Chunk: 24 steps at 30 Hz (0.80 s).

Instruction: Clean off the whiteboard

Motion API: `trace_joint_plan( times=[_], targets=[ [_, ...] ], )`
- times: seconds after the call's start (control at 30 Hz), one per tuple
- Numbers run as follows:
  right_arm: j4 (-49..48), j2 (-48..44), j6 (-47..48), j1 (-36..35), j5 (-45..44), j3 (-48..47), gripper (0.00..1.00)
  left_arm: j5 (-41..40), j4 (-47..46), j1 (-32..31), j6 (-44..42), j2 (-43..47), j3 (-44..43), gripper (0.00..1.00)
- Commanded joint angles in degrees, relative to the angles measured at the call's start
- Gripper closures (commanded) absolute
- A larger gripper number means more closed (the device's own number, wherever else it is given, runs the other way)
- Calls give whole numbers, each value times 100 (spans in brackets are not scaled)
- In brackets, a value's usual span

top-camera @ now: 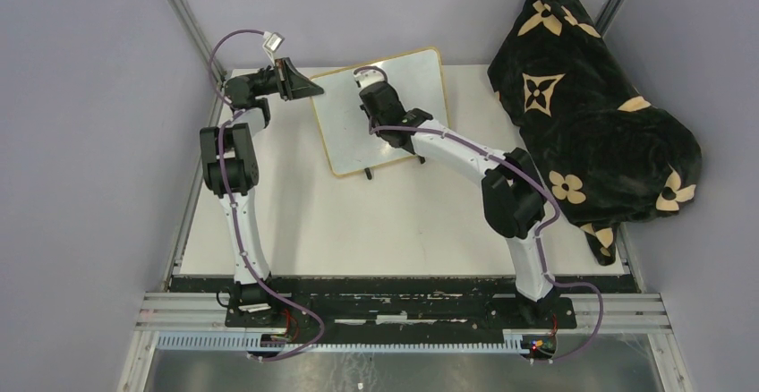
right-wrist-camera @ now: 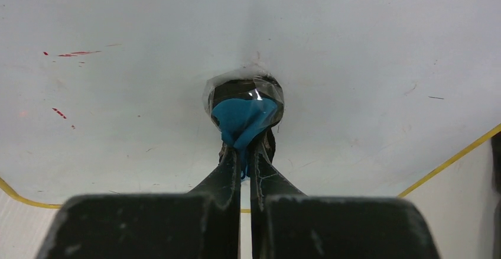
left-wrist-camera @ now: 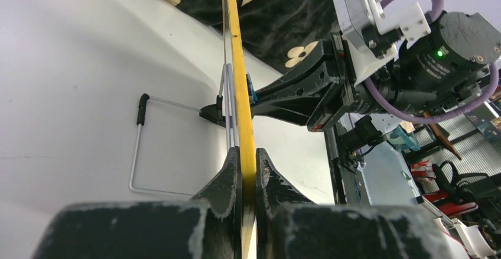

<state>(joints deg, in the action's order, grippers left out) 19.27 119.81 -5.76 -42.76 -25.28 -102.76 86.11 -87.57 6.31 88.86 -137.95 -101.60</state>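
White table (top-camera: 403,222) bears the whiteboard (top-camera: 345,132); left gripper (left-wrist-camera: 247,158) clamps its frame, right gripper (right-wrist-camera: 241,152) pinches a blue wiper (right-wrist-camera: 242,117) against it. Sweep flatly over its red marks (right-wrist-camera: 74,53).

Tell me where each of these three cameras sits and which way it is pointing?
Top external: fixed above and behind the arms, looking down at the table; both arms show whole.
Left wrist: on the left arm, looking along the yellow edge of the whiteboard, which the left gripper clamps; the right arm shows beyond.
Right wrist: on the right arm, facing the board's white face; the right gripper holds a blue wad against it.
Shared: all three see the whiteboard; top and left wrist both show the black blanket.
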Motion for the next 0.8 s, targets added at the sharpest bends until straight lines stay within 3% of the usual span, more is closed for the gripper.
trace_joint_plan(
  times=[0.0,0.2,0.4,0.77],
  targets=[
    [-102,422,44,-449,-285,-570,99,767,-1143,-43,369,370,-9,97],
    [211,1097,145,-1170,-307,-1682,99,767,-1145,-44,386,380,-26,97],
    [505,1603,320,-1246,-477,-2497,99,768,-1141,-46,393,433,-3,97],
    [183,783,228,-501,-697,-1301,99,767,-1146,-47,352,435,60,97]
  ],
)
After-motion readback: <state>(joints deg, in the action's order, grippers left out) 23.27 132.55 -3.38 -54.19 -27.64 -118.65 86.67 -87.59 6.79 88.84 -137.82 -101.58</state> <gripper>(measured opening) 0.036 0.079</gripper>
